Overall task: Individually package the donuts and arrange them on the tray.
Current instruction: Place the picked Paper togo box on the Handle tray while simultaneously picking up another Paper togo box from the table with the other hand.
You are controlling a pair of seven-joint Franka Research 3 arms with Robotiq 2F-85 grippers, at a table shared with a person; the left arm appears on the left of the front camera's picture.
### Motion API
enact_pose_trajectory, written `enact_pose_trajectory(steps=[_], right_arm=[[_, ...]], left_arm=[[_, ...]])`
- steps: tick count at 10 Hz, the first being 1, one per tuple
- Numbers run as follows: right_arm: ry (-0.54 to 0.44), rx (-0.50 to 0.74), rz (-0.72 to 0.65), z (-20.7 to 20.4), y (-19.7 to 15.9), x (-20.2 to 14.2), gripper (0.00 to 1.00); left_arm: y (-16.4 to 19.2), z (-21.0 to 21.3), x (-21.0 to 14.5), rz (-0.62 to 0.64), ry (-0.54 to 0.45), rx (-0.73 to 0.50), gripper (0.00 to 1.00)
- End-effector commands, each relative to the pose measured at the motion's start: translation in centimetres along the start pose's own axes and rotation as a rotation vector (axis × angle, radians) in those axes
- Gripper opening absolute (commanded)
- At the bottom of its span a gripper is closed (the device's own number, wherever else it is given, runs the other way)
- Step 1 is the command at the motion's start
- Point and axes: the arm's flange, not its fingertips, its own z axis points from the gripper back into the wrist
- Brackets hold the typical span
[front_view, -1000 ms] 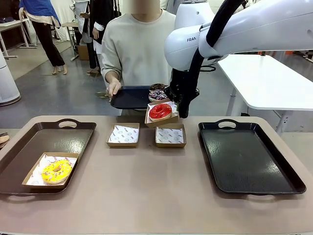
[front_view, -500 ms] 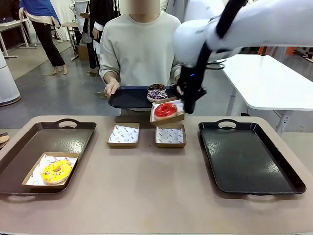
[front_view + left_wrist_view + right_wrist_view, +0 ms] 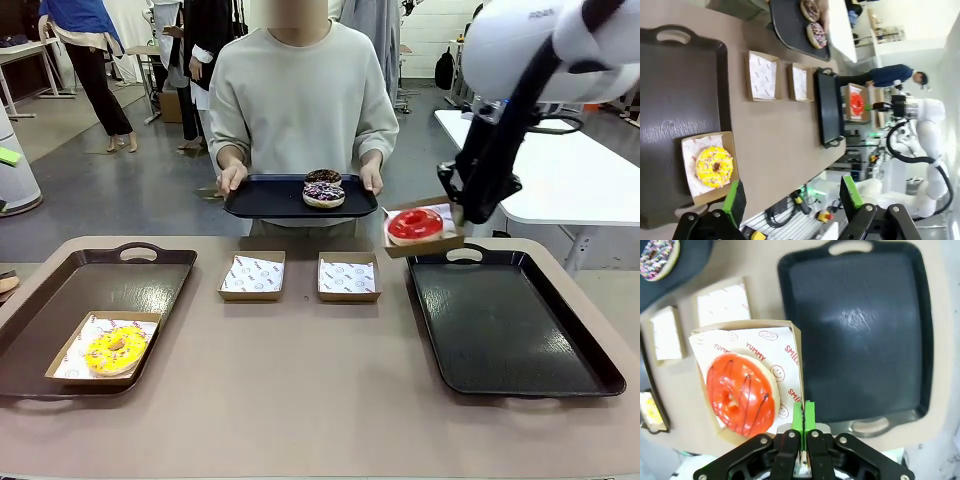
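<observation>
My right gripper point(image 3: 463, 216) is shut on the edge of a cardboard box point(image 3: 440, 243) holding the glossy red donut point(image 3: 414, 224), carried in the air above the far left corner of the right tray point(image 3: 515, 325). In the right wrist view the green pads point(image 3: 803, 416) pinch the box wall point(image 3: 796, 342) beside the red donut point(image 3: 742, 392). The yellow donut point(image 3: 115, 350) sits boxed on the left tray point(image 3: 100, 285). My left gripper point(image 3: 792, 196) hangs open off to the left. The person holds a black tray point(image 3: 265, 200) with the purple donut point(image 3: 323, 194) and the brown donut point(image 3: 322, 178).
Two empty paper-lined boxes point(image 3: 253, 275) point(image 3: 348, 277) lie side by side at the table's far middle. The right tray's handle point(image 3: 463, 252) is just below the carried box. A white table point(image 3: 560, 170) stands behind on the right.
My right arm has swung right with the boxed red donut, from above the empty boxes near the person's tray to the right tray's far corner. My left gripper has also moved up and turned.
</observation>
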Motion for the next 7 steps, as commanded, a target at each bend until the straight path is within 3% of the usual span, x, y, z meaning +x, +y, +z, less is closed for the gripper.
enact_pose_trajectory(steps=[1,7], right_arm=[[0.007,0.023,0.018,-1.1,-2.2,-1.3,0.01],[0.078,-0.025,0.021,-6.8,-6.5,-1.3,0.01]], left_arm=[[-1.7,-2.6,0.8,-0.033,0.023,0.14,0.99],[-8.7,-12.8,1.7,-0.245,0.078,0.424,0.99]])
